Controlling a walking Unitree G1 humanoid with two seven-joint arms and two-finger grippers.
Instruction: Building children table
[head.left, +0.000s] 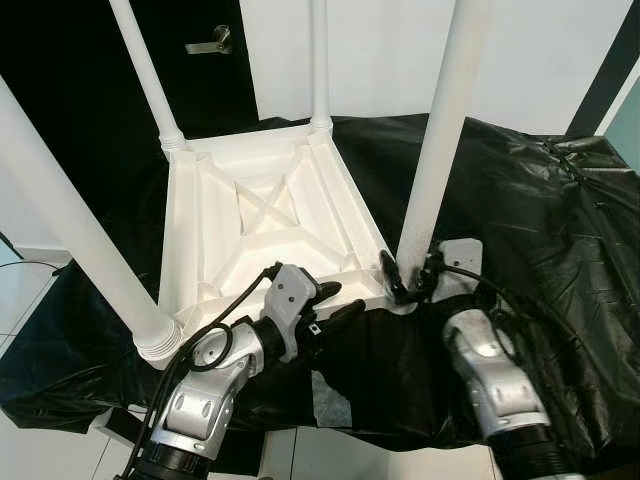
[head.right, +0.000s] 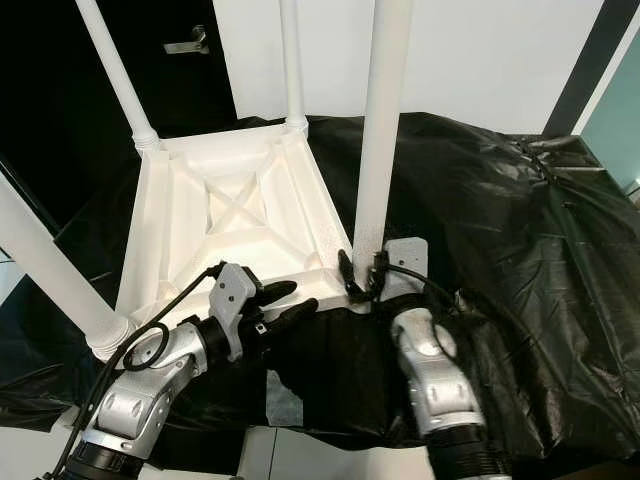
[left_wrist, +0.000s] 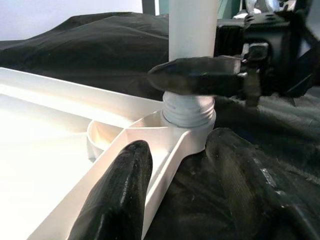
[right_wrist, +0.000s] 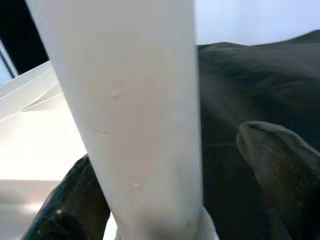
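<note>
A white plastic children's table (head.left: 270, 215) lies upside down on a black sheet, all its legs pointing up. My right gripper (head.left: 410, 280) is open around the near right leg (head.left: 440, 130) just above its threaded collar (left_wrist: 189, 110); the leg (right_wrist: 135, 110) stands between the black fingers (right_wrist: 280, 165). My left gripper (head.left: 335, 300) is open at the table's near rim, left of that leg. One finger (left_wrist: 117, 195) rests on the white rim and the other hangs above the sheet outside it.
The black sheet (head.left: 540, 200) covers the whole work surface, rumpled at the right. Three other legs rise at the near left (head.left: 70, 230), far left (head.left: 150, 80) and far corner (head.left: 319, 60). A dark door with a handle (head.left: 210, 44) and a white wall stand behind.
</note>
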